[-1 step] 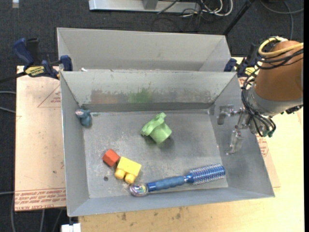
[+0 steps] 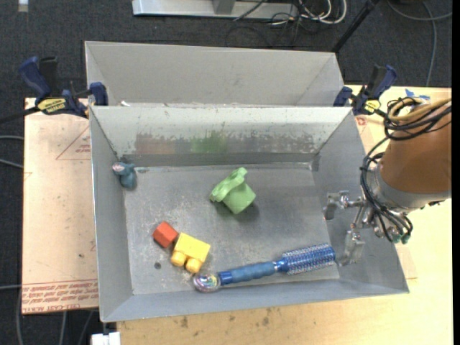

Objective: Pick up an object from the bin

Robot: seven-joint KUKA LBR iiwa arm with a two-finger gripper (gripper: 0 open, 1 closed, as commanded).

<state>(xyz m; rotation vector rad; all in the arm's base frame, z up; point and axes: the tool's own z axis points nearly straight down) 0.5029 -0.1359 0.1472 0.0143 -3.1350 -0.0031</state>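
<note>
My gripper (image 2: 343,226) hangs at the bin's right side, open, with nothing between its two metal fingers. Just below and left of it lies a blue hairbrush (image 2: 277,266), its bristled head closest to the lower finger and its handle running left along the front wall. A green crumpled-looking toy (image 2: 233,191) sits near the middle of the floor, well left of the gripper.
A red block (image 2: 165,234) and a yellow block (image 2: 189,251) lie together at the front left. A small blue-grey figure (image 2: 127,175) rests in the back left corner. The arm with its brown cover and cables comes in over the right rim.
</note>
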